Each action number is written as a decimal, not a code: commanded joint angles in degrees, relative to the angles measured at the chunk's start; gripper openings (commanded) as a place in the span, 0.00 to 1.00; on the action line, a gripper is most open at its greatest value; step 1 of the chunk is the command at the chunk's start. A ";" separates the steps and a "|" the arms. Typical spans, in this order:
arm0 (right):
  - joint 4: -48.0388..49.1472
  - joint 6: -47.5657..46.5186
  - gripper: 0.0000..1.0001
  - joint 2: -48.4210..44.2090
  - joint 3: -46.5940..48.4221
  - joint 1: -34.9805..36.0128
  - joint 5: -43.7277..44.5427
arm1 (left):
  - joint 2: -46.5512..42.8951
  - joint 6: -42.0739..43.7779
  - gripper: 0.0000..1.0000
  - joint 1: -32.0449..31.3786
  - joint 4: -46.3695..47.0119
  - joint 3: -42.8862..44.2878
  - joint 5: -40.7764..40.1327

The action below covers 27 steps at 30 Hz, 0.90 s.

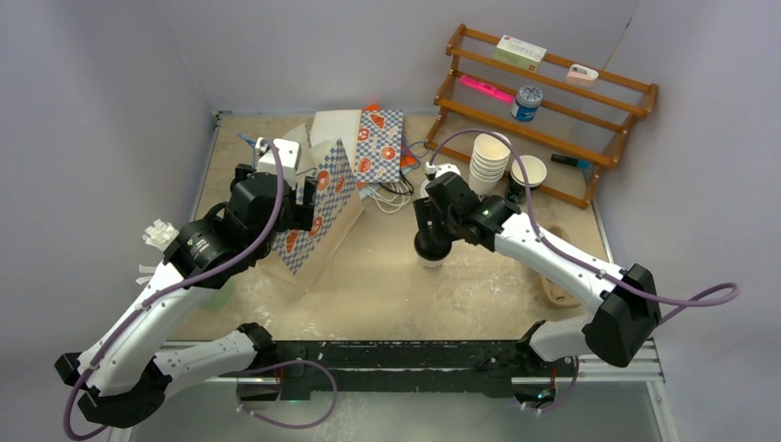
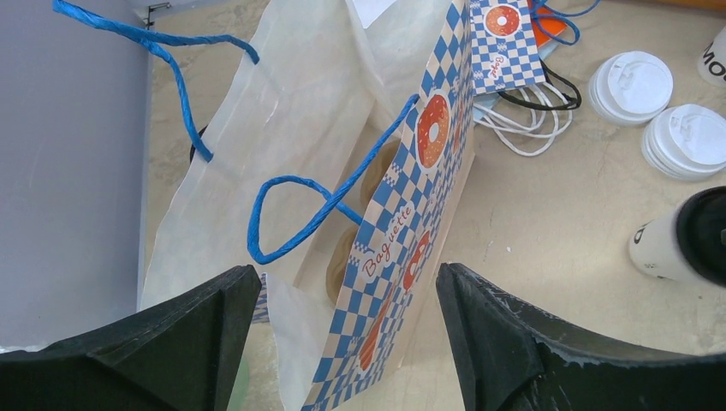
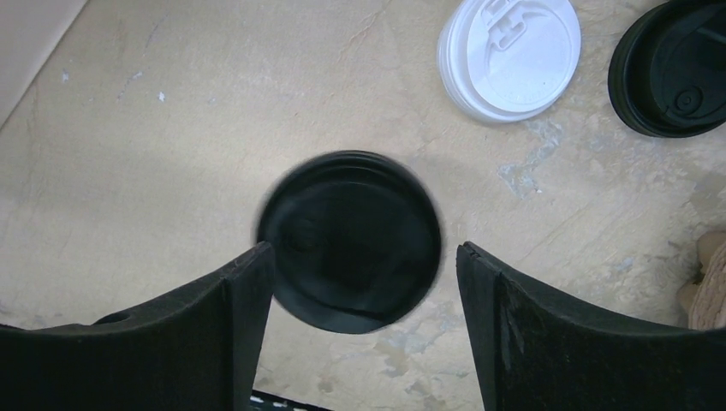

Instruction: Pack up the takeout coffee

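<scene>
The left arm (image 1: 152, 306) and the right arm (image 1: 553, 253) share one build: white link shells joined by black joint housings. A purple cable (image 1: 695, 301) runs along the outside of each arm in loose loops. Both bases are black and mount on a black rail (image 1: 396, 354). The left gripper (image 2: 347, 282) and the right gripper (image 3: 364, 257) each carry two matte black, wedge-shaped fingers (image 2: 531, 342), with pale scuffs along the edges.

Takeout coffee (image 3: 349, 240) lid matt black plastic, paper bag (image 2: 428, 171), scuffed matt table (image 3: 128, 171), wooden rack (image 1: 648, 99)
</scene>
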 commanded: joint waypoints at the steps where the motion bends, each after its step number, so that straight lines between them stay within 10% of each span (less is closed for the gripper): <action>1: -1.34 0.17 0.66 0.80 1.59 0.39 -0.32 | -0.38 1.49 0.82 0.34 1.00 0.06 0.31; 27: -2.31 -2.58 0.79 -1.01 -0.04 0.92 -3.34 | 3.64 1.98 0.82 0.40 0.40 -0.05 4.38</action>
